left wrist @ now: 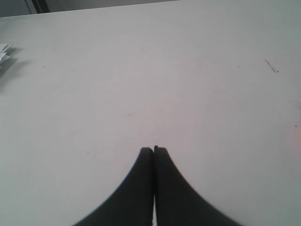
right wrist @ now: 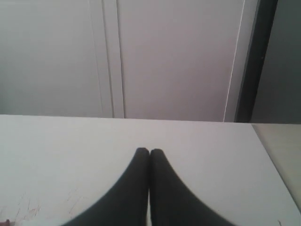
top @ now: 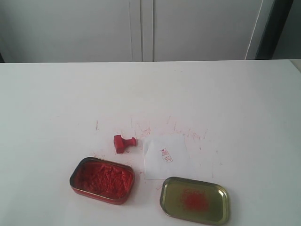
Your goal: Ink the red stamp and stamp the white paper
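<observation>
**Stamp on its side beside the paper**

The stamp [top: 123, 142] lies tipped over on the table [top: 56, 103], just left of the paper [top: 157, 165], which bears a small red print. The ink tin [top: 102, 180] sits near of the stamp, and the gold tin [top: 195, 200] near of the paper. The left hand [left wrist: 153, 149] and right hand [right wrist: 149, 151] are each closed, empty.

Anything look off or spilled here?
Yes. The red stamp lies tipped on its side, just left of the white paper in the exterior view. Scattered red ink smears mark the table around it, and the paper already carries a red imprint.
</observation>
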`<state>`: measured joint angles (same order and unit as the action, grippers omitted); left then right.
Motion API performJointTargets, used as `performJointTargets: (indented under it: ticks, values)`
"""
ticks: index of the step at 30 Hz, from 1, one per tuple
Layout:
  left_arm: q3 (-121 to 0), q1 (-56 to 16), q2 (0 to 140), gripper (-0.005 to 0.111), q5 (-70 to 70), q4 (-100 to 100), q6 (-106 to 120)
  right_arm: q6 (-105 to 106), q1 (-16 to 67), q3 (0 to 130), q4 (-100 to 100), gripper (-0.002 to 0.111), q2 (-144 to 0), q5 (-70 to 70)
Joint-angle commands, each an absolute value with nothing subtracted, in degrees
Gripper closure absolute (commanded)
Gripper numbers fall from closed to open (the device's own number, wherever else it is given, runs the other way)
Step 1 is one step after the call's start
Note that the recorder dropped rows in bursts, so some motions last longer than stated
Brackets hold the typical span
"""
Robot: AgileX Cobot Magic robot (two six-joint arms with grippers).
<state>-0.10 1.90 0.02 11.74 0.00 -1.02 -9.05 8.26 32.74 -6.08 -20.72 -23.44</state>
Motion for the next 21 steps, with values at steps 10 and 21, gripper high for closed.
performJointTargets:
  ticks: [10, 21]
  values:
    - [0.00, 1.54, 0.00, 0.107, 11.60, -0.33, -1.25, -9.27, 5.10, 32.51, -6.22, 0.108, -14.66, -23.01]
    - [0.00, 1.54, 0.00, 0.107, 11.60, -0.33, -1.25, -9.27, 5.10, 25.04, -7.45, 0.108, -8.25, -20.18]
